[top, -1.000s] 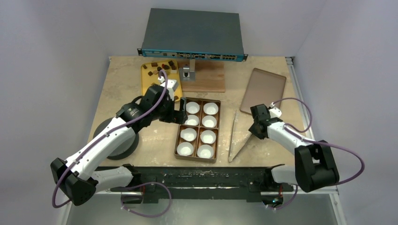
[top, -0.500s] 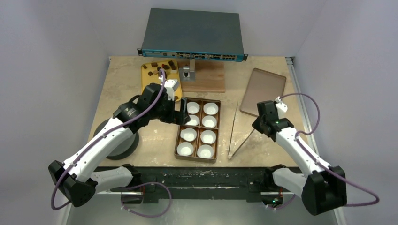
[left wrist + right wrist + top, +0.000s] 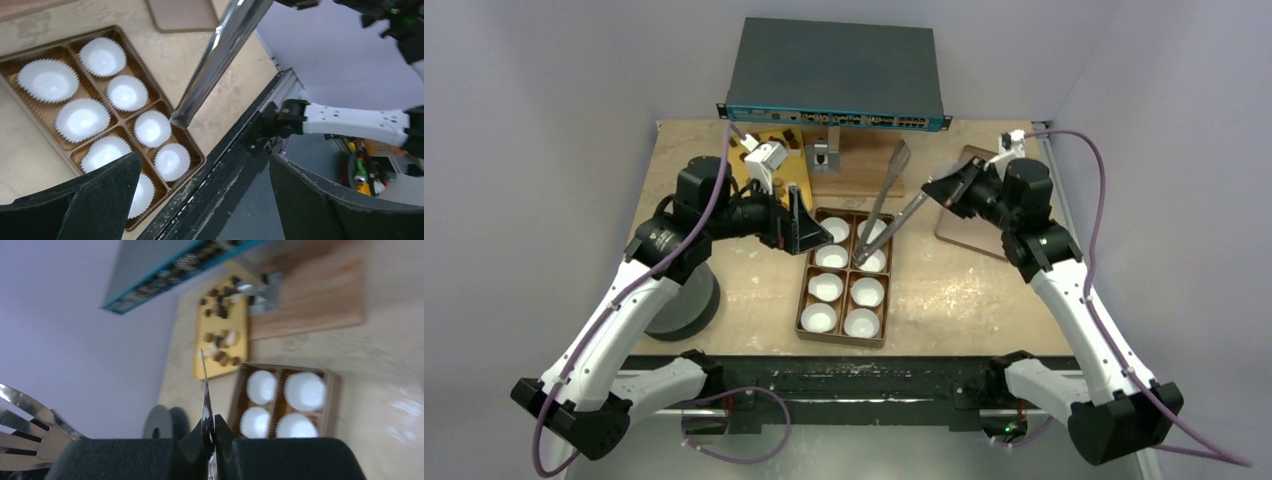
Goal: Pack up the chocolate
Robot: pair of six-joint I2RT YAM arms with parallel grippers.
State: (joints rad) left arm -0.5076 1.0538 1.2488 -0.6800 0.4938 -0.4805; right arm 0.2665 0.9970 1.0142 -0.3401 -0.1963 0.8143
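Observation:
The chocolate (image 3: 750, 141), small dark and tan pieces, lies on a yellow tray (image 3: 800, 178) at the back left, partly hidden by my left arm. It also shows in the right wrist view (image 3: 222, 335). The brown box (image 3: 801, 300) holds several empty white paper cups (image 3: 826, 287). My right gripper (image 3: 944, 190) is shut on metal tongs (image 3: 889, 222), held in the air with the hinged end over the box's far right cups. My left gripper (image 3: 799, 225) is open and empty, raised at the box's far left corner. The tongs (image 3: 220, 55) cross the left wrist view above the box (image 3: 197, 156).
A network switch (image 3: 834, 70) stands at the back, with a wooden board (image 3: 864, 165) and a small metal stand (image 3: 824, 155) before it. The flat brown lid (image 3: 969, 225) lies at the right under my right arm. A grey roll (image 3: 686, 300) sits at the left.
My right gripper lifted the tongs off the table and swung them up and left over the box. My left arm rose, gripper still open.

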